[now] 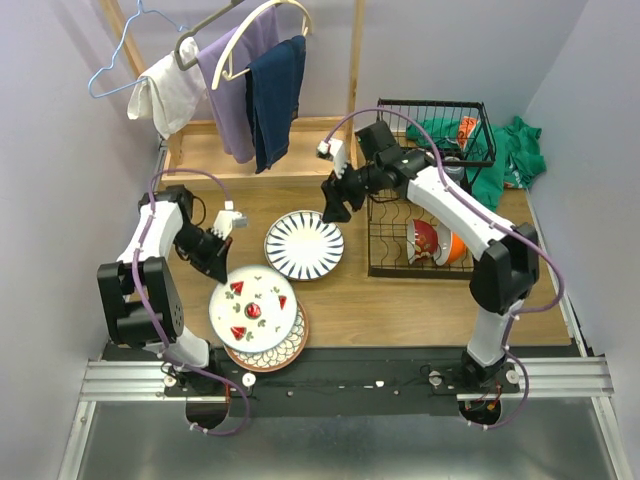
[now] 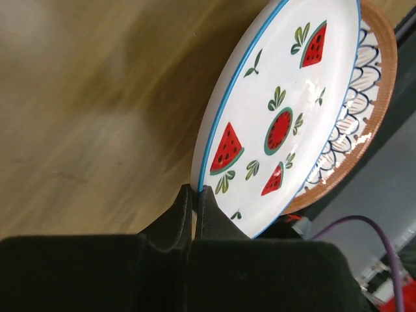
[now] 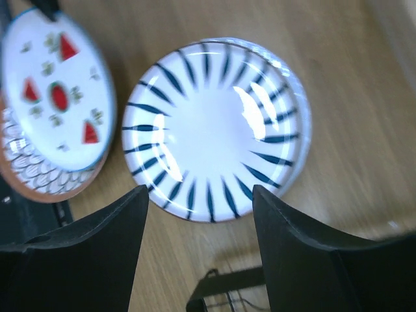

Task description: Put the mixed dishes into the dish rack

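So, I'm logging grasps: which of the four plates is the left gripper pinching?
The white plate with red watermelon slices, pinched at its blue rim by the left gripper. The brown-rimmed plate lies beneath it; the blue-striped plate sits apart.

plates point(image 1: 304, 244) 4 | bowls point(image 1: 425, 240) 2 | dish rack point(image 1: 390, 250) 1 | arms point(image 1: 455, 215) 2

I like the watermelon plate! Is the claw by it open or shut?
Shut. The left gripper has no gap between its fingers, which pinch the watermelon plate by its blue rim.
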